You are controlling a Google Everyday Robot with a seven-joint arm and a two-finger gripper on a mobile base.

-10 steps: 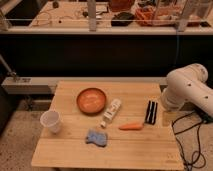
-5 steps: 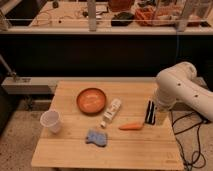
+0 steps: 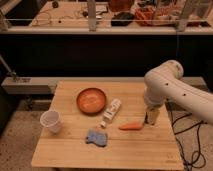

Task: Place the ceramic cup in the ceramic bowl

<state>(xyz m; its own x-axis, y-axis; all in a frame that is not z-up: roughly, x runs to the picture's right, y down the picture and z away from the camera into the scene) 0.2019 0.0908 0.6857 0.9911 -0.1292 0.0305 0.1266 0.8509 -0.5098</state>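
One white cup [image 3: 50,121] stands left on the table [image 3: 135,149]; the gripper [image 3: 151,118] hangs at the right, fingers wide apart, empty. We judge the cup light, stiff, breakable: pinch its rim.

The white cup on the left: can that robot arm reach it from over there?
Probably yes. The gripper hangs over the right of the table, the ceramic cup stands alone near its left edge, and passing above the carrot looks unobstructed.
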